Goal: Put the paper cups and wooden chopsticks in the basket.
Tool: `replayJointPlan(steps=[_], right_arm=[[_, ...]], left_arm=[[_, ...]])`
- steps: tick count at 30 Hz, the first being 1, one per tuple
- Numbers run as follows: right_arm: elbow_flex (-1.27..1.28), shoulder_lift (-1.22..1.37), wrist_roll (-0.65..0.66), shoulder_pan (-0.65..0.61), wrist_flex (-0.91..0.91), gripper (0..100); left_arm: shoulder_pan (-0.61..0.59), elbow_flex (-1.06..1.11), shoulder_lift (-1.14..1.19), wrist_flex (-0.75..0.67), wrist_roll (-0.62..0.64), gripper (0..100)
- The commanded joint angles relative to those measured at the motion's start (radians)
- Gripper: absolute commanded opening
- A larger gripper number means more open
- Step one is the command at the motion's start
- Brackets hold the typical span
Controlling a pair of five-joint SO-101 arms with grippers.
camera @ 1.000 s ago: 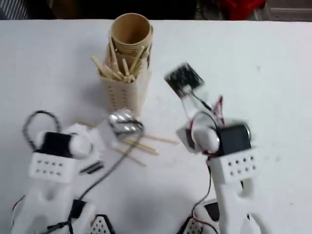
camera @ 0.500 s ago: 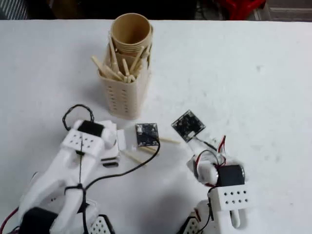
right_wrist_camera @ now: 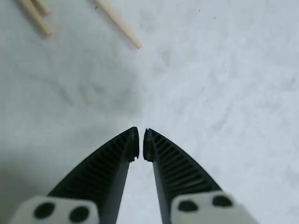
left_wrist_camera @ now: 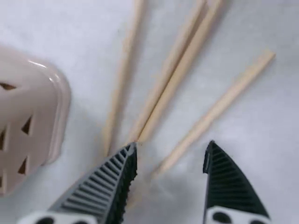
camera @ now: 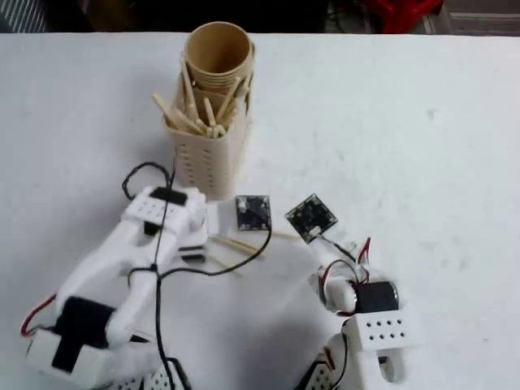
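A tall beige perforated basket [camera: 205, 158] stands at the back left, holding stacked paper cups [camera: 218, 50] and a bunch of wooden chopsticks [camera: 193, 118]. Several loose chopsticks [camera: 237, 244] lie on the white table just in front of it. My left gripper [left_wrist_camera: 171, 153] hovers open low over these loose chopsticks [left_wrist_camera: 174, 86], one stick running between its fingers, with the basket's corner [left_wrist_camera: 32, 116] close beside. My right gripper [right_wrist_camera: 140, 141] is shut and empty over bare table, with chopstick ends [right_wrist_camera: 119, 24] a little ahead of it.
The left arm [camera: 138, 252] stretches from the front left toward the basket. The right arm [camera: 357, 305] sits folded at the front centre. A white table [camera: 422, 146] spreads open to the right and back.
The left arm has swung forward and right, bringing its gripper down over the loose chopsticks. The right arm has drawn back toward the front edge.
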Motion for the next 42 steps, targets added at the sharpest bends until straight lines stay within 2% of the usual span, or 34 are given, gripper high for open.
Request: replayJointPlan(steps=[1, 8, 14, 19, 22, 27, 33, 38, 42], right_arm=[[0.003, -0.013, -0.011, 0.012, -0.022, 3.7], [0.006, -0.013, -0.011, 0.012, -0.031, 3.6], [0.006, -0.013, -0.011, 0.012, -0.031, 3.5], [0.020, -0.013, -0.011, 0.012, -0.033, 3.8], [0.020, -0.013, -0.011, 0.012, -0.041, 3.8], [0.020, -0.013, -0.011, 0.012, -0.045, 3.8], [0.021, -0.013, -0.011, 0.012, -0.044, 3.6], [0.021, -0.013, -0.011, 0.012, -0.042, 3.5], [0.021, -0.013, -0.011, 0.012, -0.042, 3.4]], left_arm=[[0.008, -0.121, 0.088, -0.017, -0.015, 24], [0.007, -0.256, 0.268, -0.009, -0.006, 24], [0.013, -0.284, 0.280, 0.006, 0.061, 23], [-0.005, -0.287, 0.280, 0.095, 0.126, 10], [-0.008, -0.285, 0.280, 0.153, 0.167, 8], [0.002, -0.284, 0.280, 0.215, 0.319, 8], [0.045, -0.285, 0.280, 0.210, 0.560, 8], [0.048, -0.284, 0.282, 0.190, 0.591, 15], [0.065, -0.273, 0.280, 0.181, 0.580, 3]])
